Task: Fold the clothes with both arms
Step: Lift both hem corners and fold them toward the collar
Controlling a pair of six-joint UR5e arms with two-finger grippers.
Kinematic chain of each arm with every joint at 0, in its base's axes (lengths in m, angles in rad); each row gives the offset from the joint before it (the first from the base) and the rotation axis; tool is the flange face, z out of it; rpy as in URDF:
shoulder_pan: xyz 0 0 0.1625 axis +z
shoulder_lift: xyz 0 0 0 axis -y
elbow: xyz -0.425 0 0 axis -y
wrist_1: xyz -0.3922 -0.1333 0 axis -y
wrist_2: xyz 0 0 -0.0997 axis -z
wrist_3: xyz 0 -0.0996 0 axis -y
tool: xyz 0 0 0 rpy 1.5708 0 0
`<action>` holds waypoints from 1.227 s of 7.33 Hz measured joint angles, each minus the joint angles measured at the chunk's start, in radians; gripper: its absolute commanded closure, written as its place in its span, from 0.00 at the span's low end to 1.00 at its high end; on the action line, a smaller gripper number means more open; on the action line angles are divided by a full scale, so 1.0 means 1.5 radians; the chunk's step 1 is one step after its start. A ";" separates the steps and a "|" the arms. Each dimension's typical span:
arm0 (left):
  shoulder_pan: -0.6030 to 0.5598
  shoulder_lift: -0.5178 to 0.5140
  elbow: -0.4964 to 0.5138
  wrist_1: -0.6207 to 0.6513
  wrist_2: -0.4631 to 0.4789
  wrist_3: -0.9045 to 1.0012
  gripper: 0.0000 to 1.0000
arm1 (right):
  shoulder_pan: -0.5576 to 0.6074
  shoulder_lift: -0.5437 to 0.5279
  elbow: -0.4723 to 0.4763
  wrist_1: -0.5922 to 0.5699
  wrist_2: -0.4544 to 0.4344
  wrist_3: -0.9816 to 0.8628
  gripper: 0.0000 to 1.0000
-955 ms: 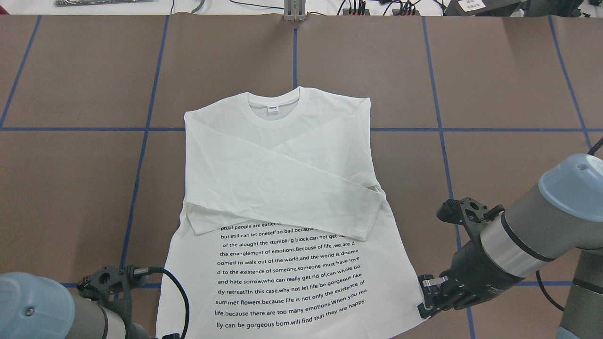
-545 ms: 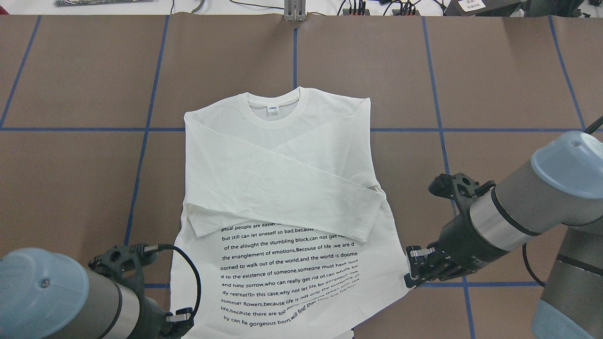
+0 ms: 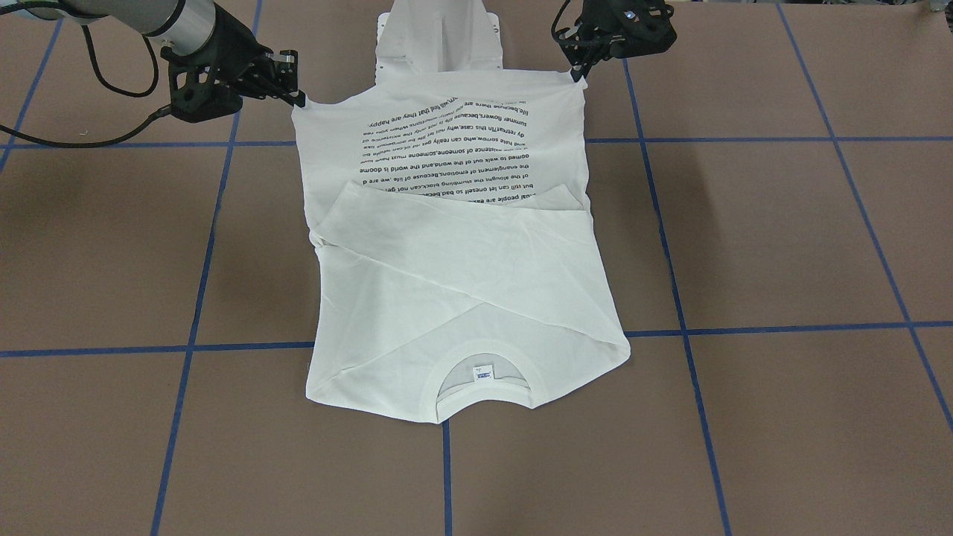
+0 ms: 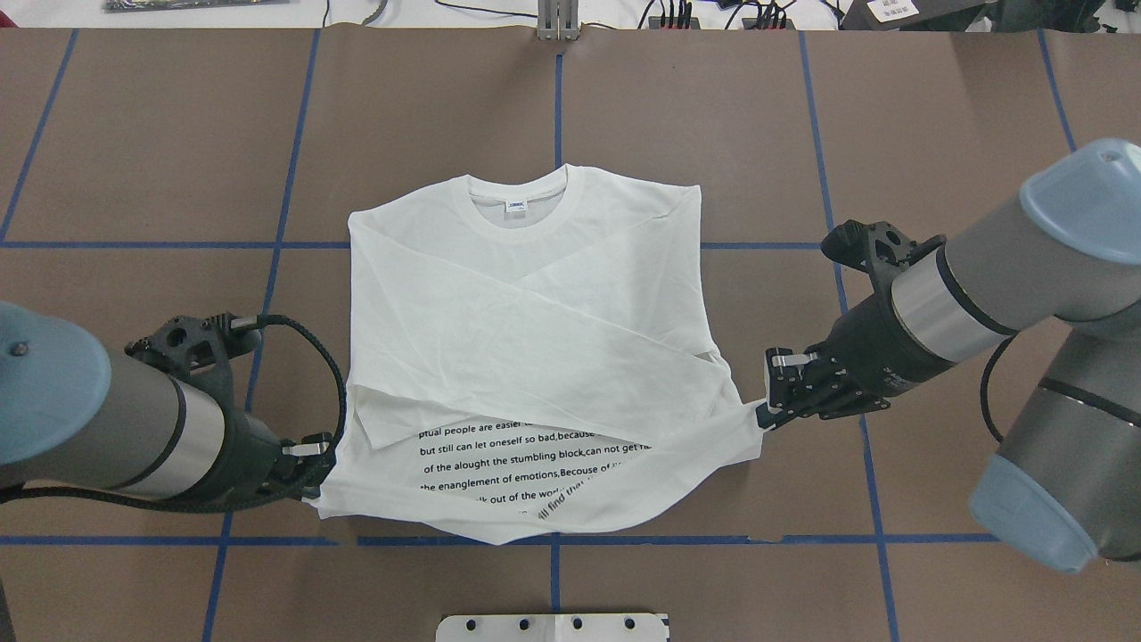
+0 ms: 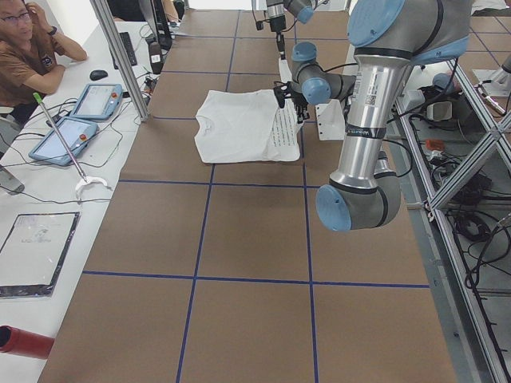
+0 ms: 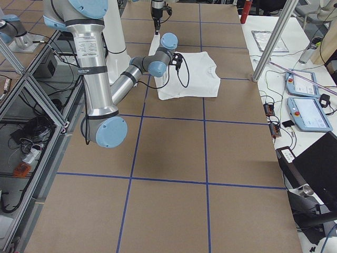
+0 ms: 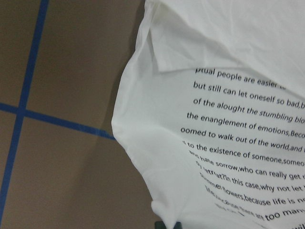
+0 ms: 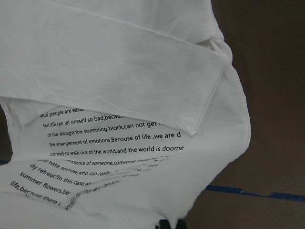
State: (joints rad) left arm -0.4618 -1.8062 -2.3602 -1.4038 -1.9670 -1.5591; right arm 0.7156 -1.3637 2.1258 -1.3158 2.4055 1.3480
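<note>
The white long-sleeved shirt (image 4: 535, 294) lies front up on the brown table, collar (image 4: 517, 201) far from me, both sleeves crossed over the chest. My left gripper (image 4: 312, 464) is shut on the shirt's left hem corner. My right gripper (image 4: 768, 412) is shut on the right hem corner. The hem is raised off the table and curls over, so part of the black text (image 4: 499, 455) is hidden. In the front-facing view the right gripper (image 3: 294, 93) and the left gripper (image 3: 577, 73) hold the hem slack. Both wrist views show the hanging printed cloth (image 7: 214, 119) (image 8: 119, 71).
The white bolted pedestal (image 4: 553, 627) stands at the near table edge, just behind the hem. Blue tape lines (image 4: 276, 245) grid the brown table top. Cables and plugs lie along the far edge (image 4: 677, 16). An operator (image 5: 24, 48) and tablets (image 5: 76, 120) are beside the table.
Both grippers have carried the hem corners up and away from me towards the collar. The lower text rows have folded under and the hem now sags between the grippers.
</note>
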 measured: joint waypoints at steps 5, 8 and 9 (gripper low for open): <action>-0.127 -0.081 0.128 -0.007 -0.032 0.050 1.00 | 0.082 0.090 -0.109 -0.004 -0.001 -0.001 1.00; -0.202 -0.122 0.232 -0.038 -0.037 0.095 1.00 | 0.106 0.145 -0.184 -0.004 -0.004 -0.004 1.00; -0.217 -0.132 0.272 -0.069 -0.037 0.098 1.00 | 0.114 0.170 -0.221 -0.003 -0.006 -0.013 1.00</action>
State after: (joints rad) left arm -0.7879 -2.0037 -1.9521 -1.5065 -2.0230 -1.4122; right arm 0.8861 -1.1083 1.7936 -1.3206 2.3969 1.3292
